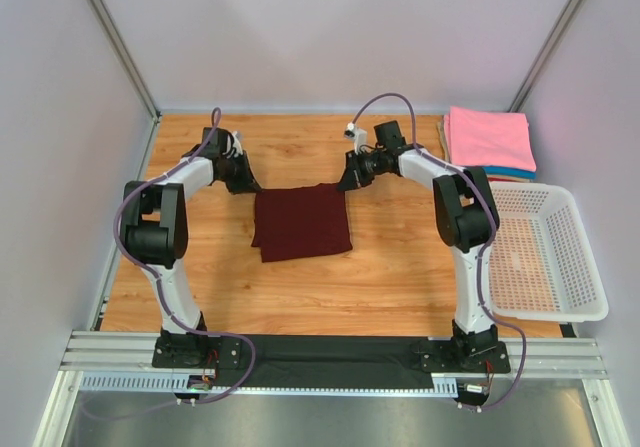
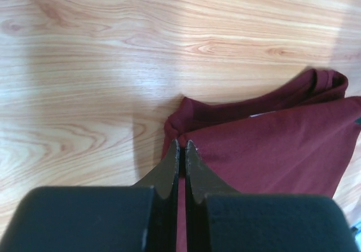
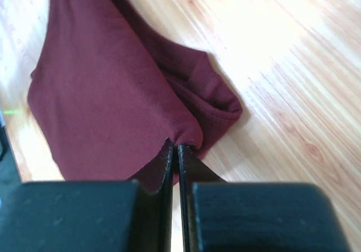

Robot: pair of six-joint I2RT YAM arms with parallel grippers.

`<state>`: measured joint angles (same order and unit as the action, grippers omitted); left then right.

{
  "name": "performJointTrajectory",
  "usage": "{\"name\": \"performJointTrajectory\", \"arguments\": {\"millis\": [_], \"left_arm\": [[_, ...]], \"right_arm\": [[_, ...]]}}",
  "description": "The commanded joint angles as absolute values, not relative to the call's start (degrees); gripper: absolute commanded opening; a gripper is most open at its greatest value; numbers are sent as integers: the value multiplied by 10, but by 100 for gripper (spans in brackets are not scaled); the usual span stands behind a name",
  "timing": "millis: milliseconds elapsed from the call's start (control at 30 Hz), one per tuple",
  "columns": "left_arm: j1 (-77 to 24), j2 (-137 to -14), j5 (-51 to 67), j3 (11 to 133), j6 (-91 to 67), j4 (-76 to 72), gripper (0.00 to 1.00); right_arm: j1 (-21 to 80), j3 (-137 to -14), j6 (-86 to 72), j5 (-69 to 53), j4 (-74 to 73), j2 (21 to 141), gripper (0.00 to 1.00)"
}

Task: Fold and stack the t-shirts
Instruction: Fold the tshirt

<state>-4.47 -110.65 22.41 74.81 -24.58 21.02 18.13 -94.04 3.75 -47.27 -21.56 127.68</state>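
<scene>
A dark maroon t-shirt [image 1: 302, 221] lies partly folded in the middle of the table. My left gripper [image 1: 245, 180] is at its far left corner, shut and pinching the maroon cloth [image 2: 265, 139] between its fingertips [image 2: 174, 150]. My right gripper [image 1: 350, 179] is at the far right corner, shut on the maroon cloth [image 3: 101, 88] at a folded edge. A stack of folded tees, pink [image 1: 489, 138] on top with blue [image 1: 510, 174] and tan below, sits at the back right.
A white perforated plastic basket [image 1: 570, 257] stands at the right edge of the wooden table [image 1: 400, 277], just in front of the folded stack. Grey walls enclose the back and sides.
</scene>
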Motion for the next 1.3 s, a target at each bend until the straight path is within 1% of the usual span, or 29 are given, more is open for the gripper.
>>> {"name": "performJointTrajectory", "arguments": {"millis": [0,67,167,233,333,500,567,633,767,867,900,933,1000,1033,1067,1100,1133,1200,1267], "left_arm": [[-47,-1065,186,759,-272,220,0],[-47,-1049,185,752,-291,203,0],[-47,-1036,189,744,-313,186,0],[-46,-1027,192,734,-325,177,0],[-44,-1010,194,718,-361,149,0],[-33,-1039,193,733,-386,148,0],[-24,-1070,193,748,-387,147,0],[-12,-1101,207,760,-385,142,0],[-4,-1139,217,787,-392,138,0],[-4,-1149,211,790,-393,128,0],[10,-1150,213,794,-392,128,0],[14,-1152,214,798,-390,133,0],[17,-1154,223,815,-381,143,3],[20,-1155,224,823,-376,162,11],[21,-1155,222,842,-368,177,18],[21,-1153,219,851,-353,191,22],[21,-1148,214,859,-345,217,26],[21,-1140,199,876,-331,242,29],[21,-1121,161,882,-320,283,34]], "right_arm": [[183,-903,6,-427,-121,1217,0],[185,-855,-25,-413,-56,1186,0],[195,-816,-38,-392,14,1163,0],[202,-806,-33,-379,45,1150,0],[211,-792,-48,-367,96,1147,4],[213,-804,-83,-344,138,1176,5],[212,-805,-90,-314,161,1188,5],[213,-823,-91,-281,156,1207,5],[208,-883,-90,-283,123,1254,7],[209,-925,-98,-297,120,1279,15],[208,-941,-101,-301,113,1288,27],[208,-969,-103,-308,70,1297,34],[207,-1037,-105,-317,10,1319,42],[208,-1044,-108,-316,-34,1319,44],[207,-1044,-112,-314,-46,1314,47],[206,-1028,-114,-314,-55,1298,50],[201,-1019,-116,-314,-75,1289,51],[195,-994,-116,-322,-97,1268,54],[189,-949,-116,-320,-118,1233,57]]}}
